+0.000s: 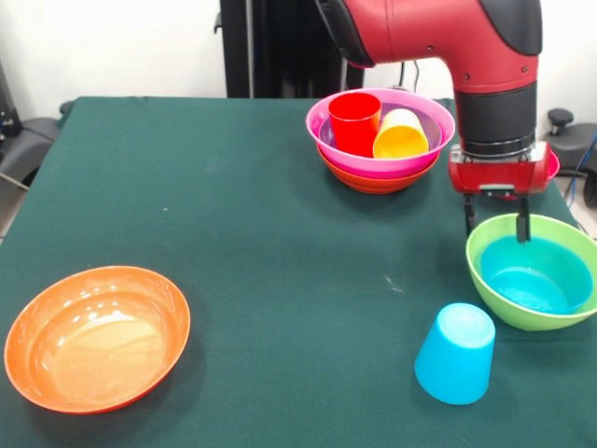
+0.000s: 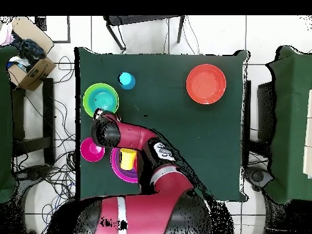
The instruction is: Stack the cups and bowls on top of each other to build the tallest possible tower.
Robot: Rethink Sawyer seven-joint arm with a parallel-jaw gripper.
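My gripper [image 1: 496, 222] is open and empty, its fingers hanging at the far rim of the lime green bowl [image 1: 522, 319], which holds the small blue bowl [image 1: 536, 275]. The light blue cup [image 1: 455, 353] stands upside down in front of that bowl. The tower [image 1: 381, 161] is an orange bowl under a magenta bowl and a purple bowl, with the red cup [image 1: 354, 121] upright and the yellow cup [image 1: 401, 135] tilted inside. The second orange bowl [image 1: 96, 338] sits alone at the near left. The small crimson bowl [image 2: 91, 149] lies beside the arm, mostly hidden in the front view.
In the overhead view the green bowl [image 2: 87, 96], light blue cup [image 2: 127, 80] and lone orange bowl [image 2: 206, 84] lie along the table's far side. A cardboard box [image 2: 27, 61] sits off the table at the upper left. The arm [image 2: 131, 137] covers part of the tower.
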